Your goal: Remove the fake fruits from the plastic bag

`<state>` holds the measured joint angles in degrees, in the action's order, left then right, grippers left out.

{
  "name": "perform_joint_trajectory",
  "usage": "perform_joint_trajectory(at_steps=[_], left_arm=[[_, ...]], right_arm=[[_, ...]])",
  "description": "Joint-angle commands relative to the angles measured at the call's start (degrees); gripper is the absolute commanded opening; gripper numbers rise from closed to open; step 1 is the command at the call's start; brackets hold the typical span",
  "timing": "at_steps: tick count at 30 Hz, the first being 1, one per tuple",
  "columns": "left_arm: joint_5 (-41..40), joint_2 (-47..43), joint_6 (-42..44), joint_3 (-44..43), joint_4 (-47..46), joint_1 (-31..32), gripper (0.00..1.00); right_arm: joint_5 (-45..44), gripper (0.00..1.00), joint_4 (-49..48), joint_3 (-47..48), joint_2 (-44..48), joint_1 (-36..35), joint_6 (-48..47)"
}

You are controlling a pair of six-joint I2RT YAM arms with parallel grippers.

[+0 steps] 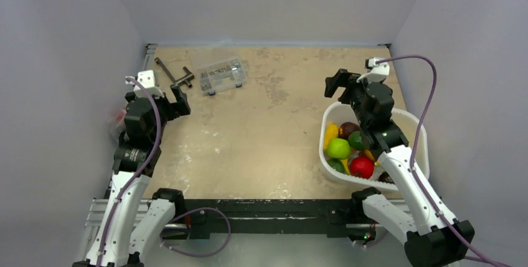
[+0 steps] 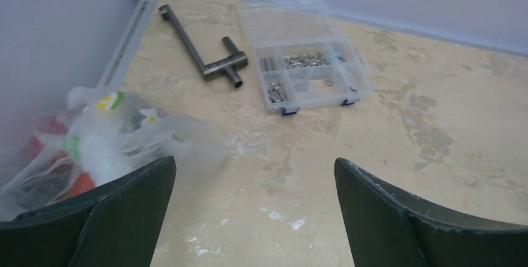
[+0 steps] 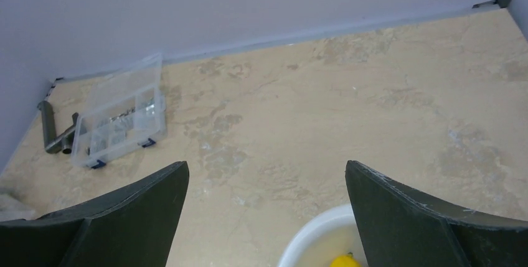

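Plastic bag point(image 2: 134, 139), red fake fruits point(image 2: 80, 184) inside, lies at the left edge of the bench point(image 2: 398, 155), beside my left gripper point(image 2: 254, 164). Its jaws gape wide, empty.

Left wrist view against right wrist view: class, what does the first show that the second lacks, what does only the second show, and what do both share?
Only the left wrist view: the plastic bag by the wall, with red shapes inside it. Only the right wrist view: the rim of the white basin and a yellow fruit in it. Both: the clear compartment box, the dark metal tool beside it, and the tan table.
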<state>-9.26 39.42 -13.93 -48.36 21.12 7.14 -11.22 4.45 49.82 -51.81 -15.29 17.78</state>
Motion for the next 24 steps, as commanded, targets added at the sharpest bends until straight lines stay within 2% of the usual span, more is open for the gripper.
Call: perform_joint_trajectory(at_steps=[1, 6, 11, 19, 24], left_arm=[[-16.2, 2.6, -2.1, -4.8, 6.3, -0.5, 1.0], [-34.0, 5.6, -6.7, -7.0, 11.8, -0.5, 1.0], [-42.5, 8.2, -11.1, -7.6, 15.0, -0.5, 1.0], [-48.2, 17.5, -19.1, -11.4, 23.8, -0.5, 1.0], [-46.3, 21.5, -20.2, -12.1, 25.2, -0.8, 1.0]], right_arm=[[2.3, 0.99, 0.5, 4.3, -2.4, -2.4, 2.1], [4.2, 0.99, 2.3, 7.2, -5.2, -6.6, 3.6], [1.2, 0.99, 6.7, 11.4, -9.7, -10.6, 7.5], [-4.1, 0.99, 7.9, 13.6, -11.3, -16.6, 10.3], [-4.0, 0.99, 8.3, 14.5, -11.3, -17.4, 10.9]])
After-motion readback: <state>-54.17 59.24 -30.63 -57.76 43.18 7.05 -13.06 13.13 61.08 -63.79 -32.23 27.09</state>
